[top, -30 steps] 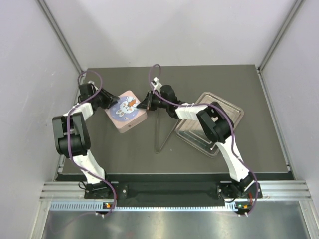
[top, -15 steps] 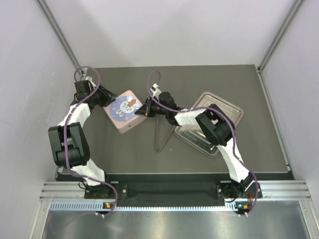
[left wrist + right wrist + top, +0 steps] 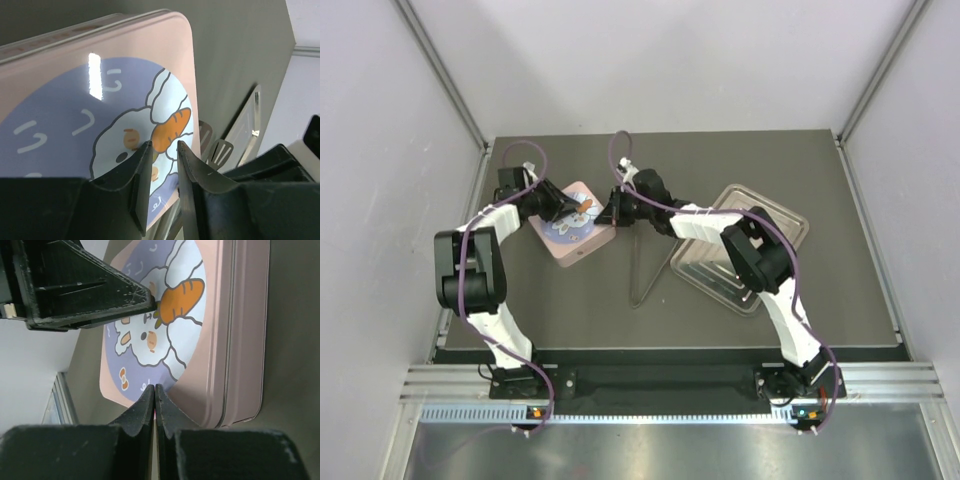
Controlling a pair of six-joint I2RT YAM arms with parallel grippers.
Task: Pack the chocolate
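Pink tin (image 3: 574,224) with the bunny-and-carrot lid sits lid-on on the worktop (image 3: 570,310). No chocolate shows in any view, so can't tell whether it's inside the tin or elsewhere. My read: the pieces would be light, rigid but chip-prone, and smooth enough to squirt out of a pinch, so take each across its flat sides with a gentle squeeze. Tin looks stiff with a glossy, slippery lid — grip at the rim seam, not the face. Left claw (image 3: 162,147) hangs over the carrot print, jaws a narrow gap apart, nothing between them; contact with the lid unclear. Right claw (image 3: 154,390) is clenched fully and empty, tips by the tin's rim on its own side. Metal tongs (image 3: 645,270) and clear tray (image 3: 790,215) lie off to the right.
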